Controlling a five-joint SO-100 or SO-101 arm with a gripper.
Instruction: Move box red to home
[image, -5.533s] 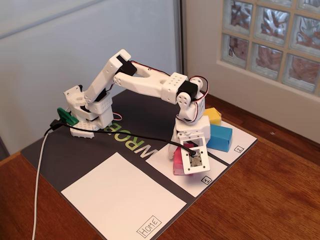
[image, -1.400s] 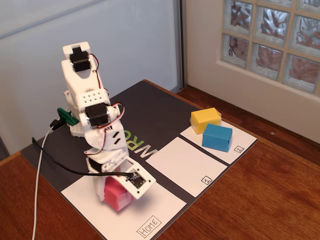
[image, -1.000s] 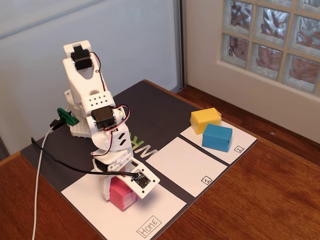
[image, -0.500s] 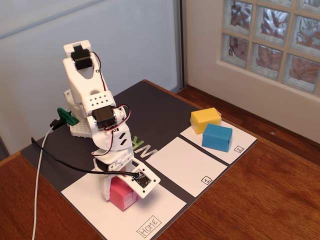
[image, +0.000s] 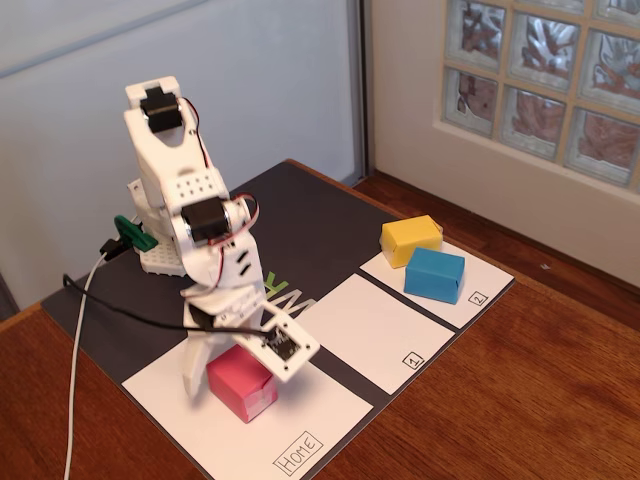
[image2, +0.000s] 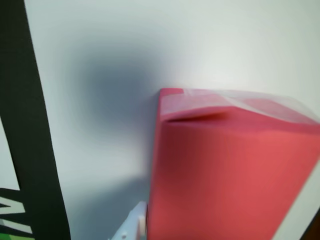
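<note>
White plastic makes up the arm (image: 185, 200), which stands at about nine o'clock on the dark mat (image: 300, 215) in the fixed view and folds down over the big white sheet, home (image: 320, 405). The gripper (image: 205, 375) hangs just above and behind the box red (image: 243, 385), which sits flat on home, near that sheet's middle, with its top and two sides in clear sight. One white finger (image: 192, 368) reaches down just beside the box's nine o'clock side; whether it touches I cannot tell, and the other finger is hidden behind the wrist camera plate, so I cannot tell how far the fingers are spread. A handwritten "Home" label (image: 299, 453) marks the sheet's six o'clock corner. Toward three o'clock lies the sheet marked 1 (image: 375, 330), then the sheet marked 2 (image: 480, 285) carrying the yellow box (image: 411, 239) and the blue box (image: 435, 274), touching.

In the wrist view the box red (image2: 225, 180) fills the five o'clock part of the picture, resting on white paper (image2: 100, 75), with a white finger tip (image2: 132, 230) at its lower edge.
</note>
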